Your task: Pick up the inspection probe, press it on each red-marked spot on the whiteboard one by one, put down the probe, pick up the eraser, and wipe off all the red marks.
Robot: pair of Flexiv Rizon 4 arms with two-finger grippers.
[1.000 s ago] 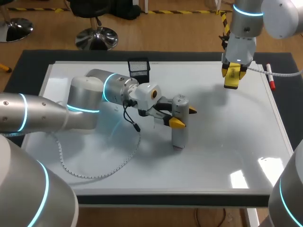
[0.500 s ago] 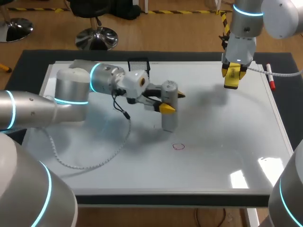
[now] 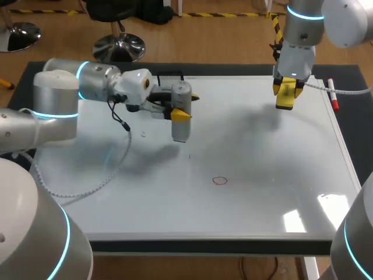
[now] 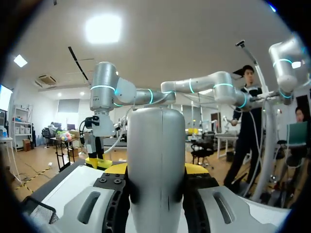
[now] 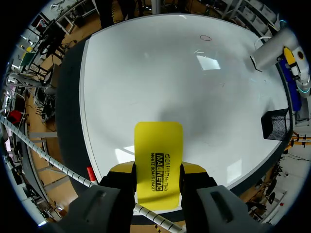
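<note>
Whiteboard covers most of the desk, w/ action at both ends. L arm comes in from the left side, its pincer clamped on the grey inspection probe, a finger on each side. Probe's upright over the board's far-left part, near the black mesh basket at the far edge. Its shadow sits off to one side, so the tip looks lifted. One red mark, a small ring, approx mid-board toward the near edge, well apart from the probe. R pincer hangs over the far-right corner, squeezing the yellow eraser btw both fingers. Red marker lies by the right edge.
</note>
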